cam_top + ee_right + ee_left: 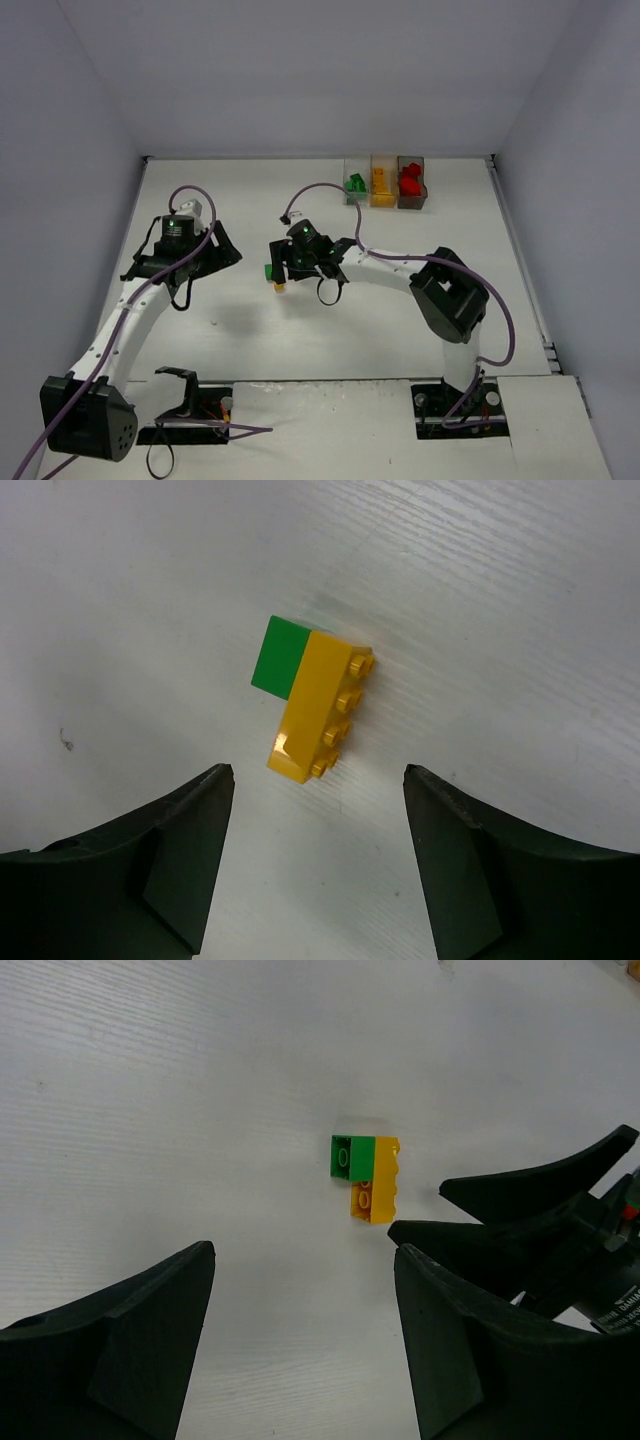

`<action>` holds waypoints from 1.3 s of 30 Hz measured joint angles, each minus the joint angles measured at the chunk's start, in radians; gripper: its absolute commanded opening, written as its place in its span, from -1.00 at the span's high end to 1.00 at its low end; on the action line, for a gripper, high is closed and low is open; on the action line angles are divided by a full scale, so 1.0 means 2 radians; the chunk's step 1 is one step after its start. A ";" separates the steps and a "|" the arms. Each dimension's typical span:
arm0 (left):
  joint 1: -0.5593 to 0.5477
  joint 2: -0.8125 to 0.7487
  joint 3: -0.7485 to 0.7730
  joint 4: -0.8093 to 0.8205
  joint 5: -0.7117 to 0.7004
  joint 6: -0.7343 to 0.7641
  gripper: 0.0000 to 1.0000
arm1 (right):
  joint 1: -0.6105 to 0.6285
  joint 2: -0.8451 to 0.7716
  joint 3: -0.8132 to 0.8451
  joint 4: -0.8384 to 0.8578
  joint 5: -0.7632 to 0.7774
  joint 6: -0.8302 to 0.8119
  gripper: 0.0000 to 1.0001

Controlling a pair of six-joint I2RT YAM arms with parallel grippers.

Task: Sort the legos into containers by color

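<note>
We see both arms reaching over the white desk (330, 340). A small clump (275, 277) of two legos lies flat on the desk, well away from every edge and about midway between its left and right edges. It is a green brick (280, 658) stuck to a longer yellow brick (315, 705), whose studs point sideways. The right claw (318, 770) hangs just above this clump with its jaws spread wide, pinching nothing; the bricks lie just ahead of its fingertips, apart from both. The left claw (303, 1250) is also spread and empty, nearer the left edge of the desk and pointing at the same clump, with the right claw's dark fingers showing at the right of its view. The containers (385, 158) stand in a row against the far edge, towards the far right corner. The clear box (347, 190) holds green legos (356, 184), the orange-tinted box (383, 160) holds yellow-orange ones (380, 188), and the dark box (413, 160) holds red ones (410, 182).
</note>
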 measured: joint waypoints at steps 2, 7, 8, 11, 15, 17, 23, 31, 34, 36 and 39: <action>0.000 -0.008 -0.001 -0.008 0.000 0.000 -0.32 | 0.006 0.013 0.013 -0.001 0.004 0.003 -0.30; 0.000 -0.027 -0.001 -0.022 0.000 0.004 -0.32 | 0.017 0.035 0.037 0.000 0.014 0.008 -0.22; 0.000 -0.029 -0.001 -0.026 0.000 0.004 -0.32 | 0.019 0.041 0.041 0.001 0.015 0.008 -0.19; 0.000 -0.034 -0.001 -0.033 0.002 0.006 -0.32 | 0.020 0.055 0.047 0.000 0.020 0.011 -0.09; 0.000 -0.038 -0.001 -0.040 0.002 0.008 -0.32 | 0.020 0.068 0.049 -0.010 0.030 0.013 0.00; 0.000 -0.040 -0.001 -0.041 0.002 0.008 -0.32 | 0.020 0.073 0.050 -0.014 0.034 0.014 0.10; 0.000 -0.042 -0.001 -0.043 0.003 0.008 -0.32 | 0.024 0.078 0.058 -0.016 0.043 0.013 1.00; 0.002 -0.041 -0.007 -0.021 0.035 0.005 -0.32 | 0.025 0.047 0.022 -0.013 0.079 -0.010 1.00; 0.003 -0.032 -0.009 0.005 0.068 -0.006 -0.31 | 0.025 0.000 -0.018 -0.005 0.093 -0.030 1.00; 0.003 -0.021 -0.009 0.028 0.094 -0.018 -0.25 | 0.025 -0.041 -0.039 0.008 0.100 -0.043 1.00; 0.002 0.000 -0.010 0.072 0.137 -0.039 -0.17 | 0.023 -0.094 -0.058 0.035 0.104 -0.057 1.00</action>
